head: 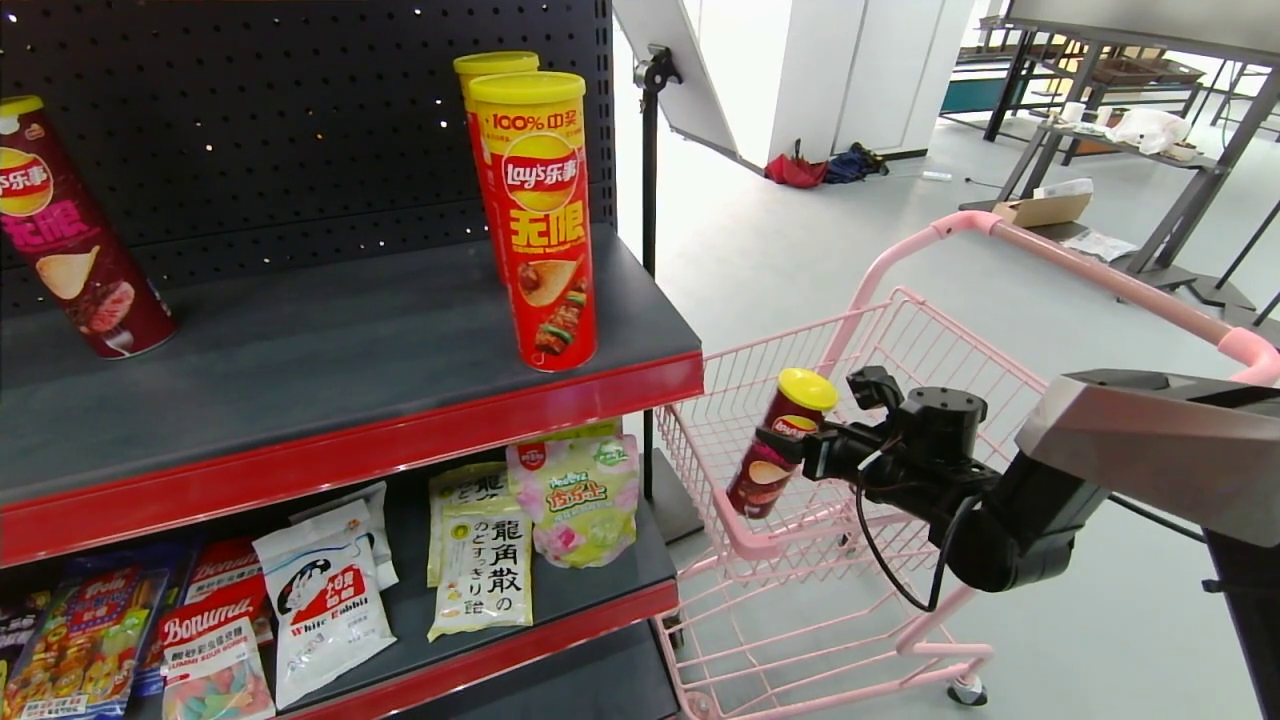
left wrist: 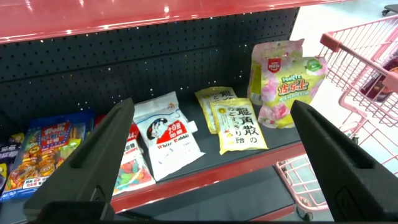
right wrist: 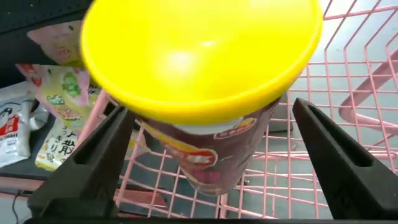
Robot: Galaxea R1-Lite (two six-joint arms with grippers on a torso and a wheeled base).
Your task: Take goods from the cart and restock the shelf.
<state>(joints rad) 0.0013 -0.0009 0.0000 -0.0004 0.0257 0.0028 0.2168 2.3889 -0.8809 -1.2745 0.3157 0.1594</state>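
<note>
A dark red chips can (head: 768,478) with a yellow lid (right wrist: 199,56) leans tilted in the near left corner of the pink cart (head: 900,330). My right gripper (head: 795,447) is open around its upper body, one finger (right wrist: 87,168) on each side. The top shelf (head: 330,340) holds a dark red can (head: 75,240) at the left and two red cans (head: 540,220), one behind the other, near its right end. My left gripper (left wrist: 212,104) is open and holds nothing. It faces the lower shelf's snack bags (left wrist: 168,134).
The lower shelf (head: 560,590) carries several snack bags, among them a white bag (head: 325,600), a yellow one (head: 480,560) and a pink-green one (head: 575,500). A black stand pole (head: 650,200) rises between shelf and cart. Open grey floor lies beyond the cart; tables stand at far right.
</note>
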